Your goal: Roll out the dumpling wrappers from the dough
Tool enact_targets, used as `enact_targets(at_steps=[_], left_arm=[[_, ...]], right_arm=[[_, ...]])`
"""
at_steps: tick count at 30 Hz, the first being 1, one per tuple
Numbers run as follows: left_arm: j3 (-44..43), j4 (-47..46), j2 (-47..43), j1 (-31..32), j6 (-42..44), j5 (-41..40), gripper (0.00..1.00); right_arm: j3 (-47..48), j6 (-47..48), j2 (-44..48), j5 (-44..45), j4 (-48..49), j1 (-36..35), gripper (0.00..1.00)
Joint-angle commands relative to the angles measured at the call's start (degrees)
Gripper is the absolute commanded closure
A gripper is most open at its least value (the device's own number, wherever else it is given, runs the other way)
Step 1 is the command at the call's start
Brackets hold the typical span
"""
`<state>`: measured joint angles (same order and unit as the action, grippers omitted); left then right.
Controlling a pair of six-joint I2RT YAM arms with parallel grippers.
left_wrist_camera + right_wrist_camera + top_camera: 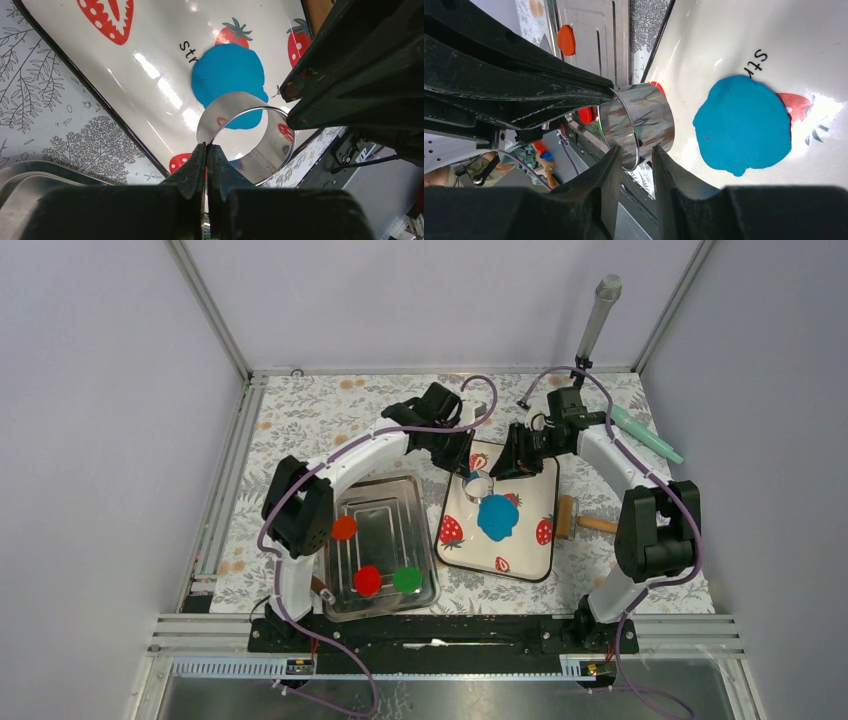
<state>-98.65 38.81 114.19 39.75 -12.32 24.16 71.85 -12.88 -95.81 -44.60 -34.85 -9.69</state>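
Note:
The dough (497, 517) (227, 75) (744, 122) is a flattened bright-blue patch lying on the white strawberry-print board (500, 555) (150, 50) (724, 40). A shiny metal ring cutter (479, 486) (270, 145) (644, 120) hangs just off the dough's far-left edge. My left gripper (466, 470) (206, 147) is shut on the ring's thin wall. My right gripper (503, 470) (636, 149) is open, and its two fingers straddle the opposite side of the ring's wall with a gap showing on each side.
A metal tray (415, 490) at the left holds an orange disc (344, 528), a red disc (368, 580) and a green disc (406, 579). A wooden roller (575, 519) lies right of the board. A green tool (650, 437) and a grey cylinder (600, 312) sit at the back right.

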Motion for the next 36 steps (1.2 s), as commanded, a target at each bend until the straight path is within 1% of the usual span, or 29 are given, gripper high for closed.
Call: enact_targets(at_steps=[1,5,10,12,13,16,19,23,26,28,32,36], left_arm=[[-2.61,-2.59,0.27,0.5,0.45,0.23,1.0],[-2.6,-2.84,0.58,0.91,0.29,0.38,1.0],[-2.94,-3.04,1.13,1.83,0.44,0.71,1.0],[-3.03,-3.04,1.26,2.14,0.54,0.77,1.0],[-3.11,-3.04,1.35,2.24,0.62,0.73,1.0],[-3.29,-3.01,1.81,2.49,0.63,0.83,1.0],[-3.52,-3.04,2.52,3.14,0.75,1.16,1.0],[-4.31,-3.23,4.34,4.59,1.06,1.58,1.0],[-4.44,-3.85,5.72,5.5,0.78,1.13,1.0],[-4.49,-4.19,6.48,6.13,0.56,0.12,1.0],[-4.58,-4.47,7.58,7.45,0.83,-6.83,1.0],[-4.63,-4.71,8.18,8.04,0.8,-8.13,1.0]], right_arm=[[0.54,1.3,-0.08,1.8,-0.96,-0.91,0.65],[-0.84,2.44,0.54,2.85,-1.99,-1.38,0.71],[-3.2,2.56,1.56,3.51,-1.98,-1.47,0.74],[-3.71,2.83,1.78,4.16,-2.08,-1.46,0.81],[-3.74,3.11,1.82,4.58,-2.25,-1.47,0.83],[-3.67,4.17,2.2,6.68,-3.25,-1.47,0.94],[-3.99,6.04,2.99,7.93,-4.36,-1.47,0.98],[-4.69,7.77,5.04,10.59,-5.09,-1.53,1.0],[-4.94,9.24,6.62,16.95,-5.92,-1.47,1.0],[-5.37,10.03,7.34,19.18,-6.39,-1.47,1.0],[-7.8,10.27,8.54,19.76,-5.97,-1.48,1.0],[-10.53,10.6,9.16,20.53,-3.79,-1.47,1.0]])
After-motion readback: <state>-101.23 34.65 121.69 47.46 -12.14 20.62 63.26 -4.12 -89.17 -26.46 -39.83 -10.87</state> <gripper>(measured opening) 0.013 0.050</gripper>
